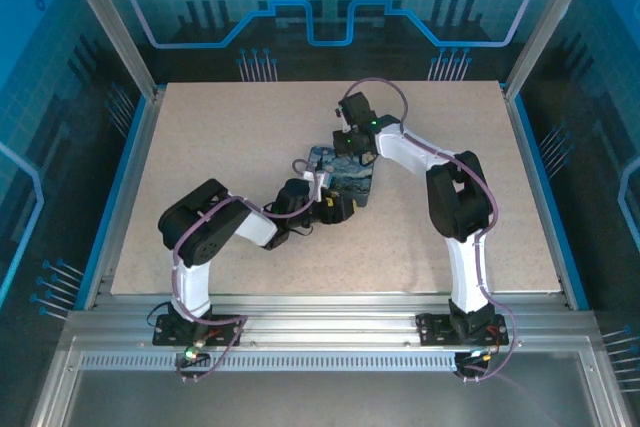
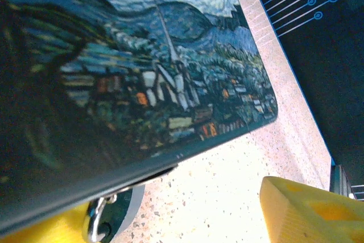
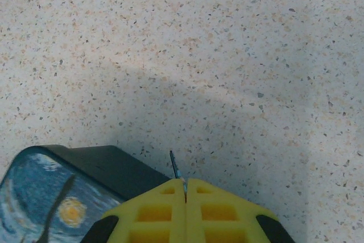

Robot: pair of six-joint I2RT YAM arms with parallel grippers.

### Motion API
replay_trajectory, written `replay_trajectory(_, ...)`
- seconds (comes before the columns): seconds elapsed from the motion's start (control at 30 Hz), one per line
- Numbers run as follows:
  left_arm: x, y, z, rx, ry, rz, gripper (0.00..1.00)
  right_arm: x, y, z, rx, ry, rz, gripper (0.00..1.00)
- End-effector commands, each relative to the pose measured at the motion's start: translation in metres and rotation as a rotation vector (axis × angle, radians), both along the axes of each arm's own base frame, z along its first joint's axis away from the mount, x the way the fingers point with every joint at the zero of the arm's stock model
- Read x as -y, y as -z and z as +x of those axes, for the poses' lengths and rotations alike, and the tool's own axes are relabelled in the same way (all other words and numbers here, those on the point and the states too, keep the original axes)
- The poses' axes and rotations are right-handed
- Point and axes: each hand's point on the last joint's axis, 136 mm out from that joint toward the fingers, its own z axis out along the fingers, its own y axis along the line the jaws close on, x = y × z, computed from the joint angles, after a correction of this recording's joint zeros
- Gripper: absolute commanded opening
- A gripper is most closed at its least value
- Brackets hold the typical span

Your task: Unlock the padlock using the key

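a pale, speckled table [image 1: 200, 147] spans the cell, edged in blue, with an aluminium rail along its near side. a flat box [image 1: 345, 179] painted with a blue-and-yellow night sky lies directly on it near the middle, turned askew to the table's edges. a small grey padlock [image 2: 108, 220] sits at the box's rim, close over the surface; whether it touches is unclear.

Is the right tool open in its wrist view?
No, the right tool has its yellow fingers pressed together, pinching the thin grey key at their tips.
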Motion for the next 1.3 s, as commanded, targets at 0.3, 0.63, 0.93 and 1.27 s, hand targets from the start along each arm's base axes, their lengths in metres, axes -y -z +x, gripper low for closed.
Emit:
replay_trajectory(0.3,-0.017,0.008,-0.001,-0.038,-0.017,0.037,0.47,-0.003,-0.012,-0.014,-0.022,-0.026,0.018,0.00)
replay_trajectory(0.63,-0.031,0.019,-0.006,-0.069,-0.011,0.115,0.28,-0.004,-0.010,-0.015,-0.024,-0.022,0.023,0.00)
replay_trajectory(0.93,-0.030,0.025,0.000,-0.078,-0.013,0.146,0.36,-0.004,-0.008,-0.016,-0.026,-0.021,0.029,0.00)
replay_trajectory(1.27,0.001,0.029,-0.008,-0.085,0.043,0.112,0.52,-0.005,-0.003,-0.016,-0.033,-0.022,0.034,0.00)
